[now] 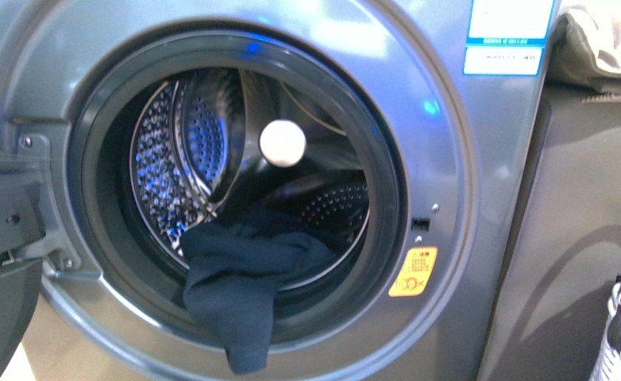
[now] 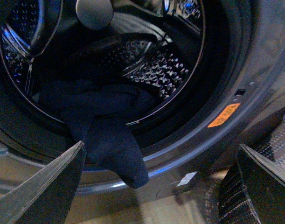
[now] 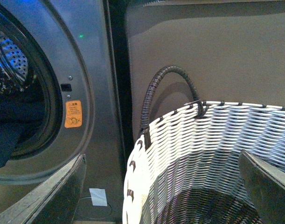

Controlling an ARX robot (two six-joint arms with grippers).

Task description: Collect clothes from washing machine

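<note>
Held the left gripper (image 2: 158,186) spread wide, its dark wedge-shaped fingers (image 2: 46,189) well apart and clasping nothing. Held the right gripper (image 3: 161,186) the same way, fingers (image 3: 266,186) splayed to either side, likewise empty.

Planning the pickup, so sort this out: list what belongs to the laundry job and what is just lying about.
Job: dark navy limp fabric garment; grey metallic front-loading washing machine; probably the white woven basket.
Lying about: beige crumpled cloth; small white scrap near the machine's base.
</note>
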